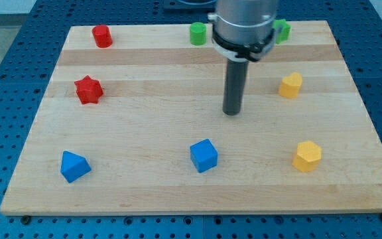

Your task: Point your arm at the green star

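Wooden board (144, 73) on blue pegboard: at left, a red cylinder (101, 36), red star (88, 89) and blue triangular block (74, 166); mid-frame, a green block (197, 32), blue cube (203, 155) and my tip (232, 113); at right, two yellow blocks (290, 85) (307, 156). The green star (282, 30), upper right, sits half hidden behind the arm. It looks light, rigid and easily slid; I have no fingers, so I'd only nudge its side.

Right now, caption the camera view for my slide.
My tip rests mid-board, below the partly hidden green block and above the blue cube.
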Robot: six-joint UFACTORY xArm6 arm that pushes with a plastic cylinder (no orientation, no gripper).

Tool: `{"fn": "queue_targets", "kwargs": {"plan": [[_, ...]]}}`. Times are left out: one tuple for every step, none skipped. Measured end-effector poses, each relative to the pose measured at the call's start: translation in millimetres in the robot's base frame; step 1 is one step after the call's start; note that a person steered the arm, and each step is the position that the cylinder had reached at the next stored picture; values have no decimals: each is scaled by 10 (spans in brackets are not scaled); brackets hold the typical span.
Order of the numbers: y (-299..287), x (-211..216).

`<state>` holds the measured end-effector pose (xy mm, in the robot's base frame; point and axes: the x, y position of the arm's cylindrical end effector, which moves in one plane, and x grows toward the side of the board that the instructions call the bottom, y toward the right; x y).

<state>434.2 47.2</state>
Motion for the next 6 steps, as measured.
{"fn": "queue_targets", "kwargs": {"plan": [[-44,-306],[12,-588],[301,-824],[828,-1027],[1281,-1275],[1648,-1492]]}}
